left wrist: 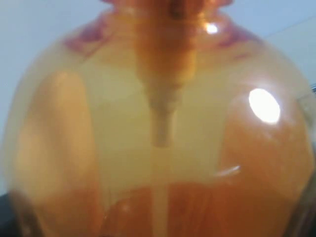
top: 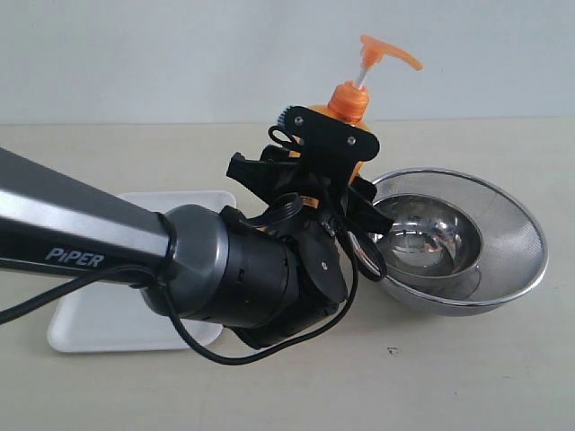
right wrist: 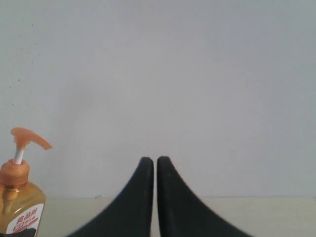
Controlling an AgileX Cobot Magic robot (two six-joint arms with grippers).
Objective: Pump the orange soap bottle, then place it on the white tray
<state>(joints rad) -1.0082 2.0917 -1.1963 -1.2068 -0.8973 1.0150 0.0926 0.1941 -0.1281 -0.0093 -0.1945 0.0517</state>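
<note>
right now your left gripper (top: 346,171) is clasping the tall translucent orange soap bottle (top: 349,101) (left wrist: 158,148) by its flat body, jaws standing fairly wide around it, pump head up and white stem showing, just beside the round steel mesh bowl (top: 521,242) that is cradling a smaller steel bowl (top: 431,238). the flat rectangular white tray (top: 90,337) with rounded corners is lying on the table (top: 404,377) partly behind your left arm, apart from the bottle, whose base is hiding behind the gripper. your right gripper (right wrist: 155,159) is holding nothing, its black fingers (right wrist: 143,197) pressing almost together.
</note>
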